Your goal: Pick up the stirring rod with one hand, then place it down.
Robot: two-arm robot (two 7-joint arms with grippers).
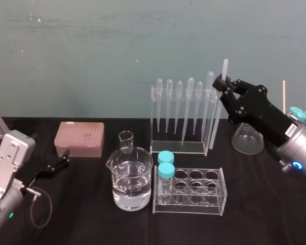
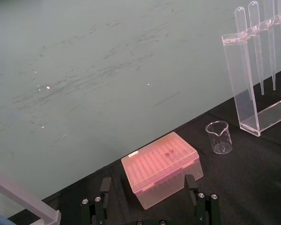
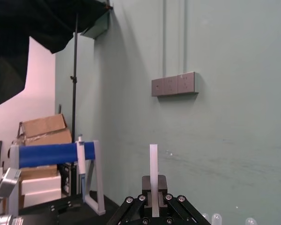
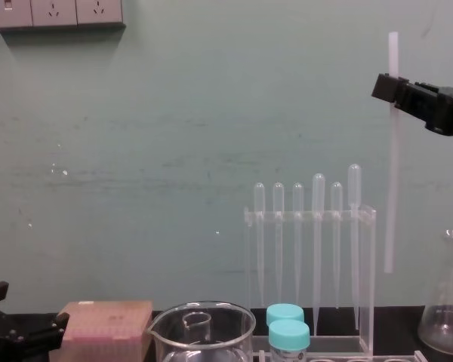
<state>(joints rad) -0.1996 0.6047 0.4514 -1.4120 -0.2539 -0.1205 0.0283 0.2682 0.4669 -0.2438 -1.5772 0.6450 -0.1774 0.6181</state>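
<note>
Clamping upright stirring rod (image 4: pixel 392 188), right gripper (image 1: pixel 224 82) fingers; left gripper (image 1: pixel 65 158) partly cropped, fingers apart

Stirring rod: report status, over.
Right gripper shut on rod, rod upright in the air. Left gripper open, parked low left by pink box. Pipette rack beside rod's lower end, flask to its right.

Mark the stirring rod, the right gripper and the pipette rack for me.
stirring rod (image 4: pixel 392 181): chest view, mid-shaft below the gripper.
right gripper (image 1: pixel 223 82): head view, between its fingertips, closed on the stirring rod.
pipette rack (image 1: pixel 178 148): head view, clear base plate.
</note>
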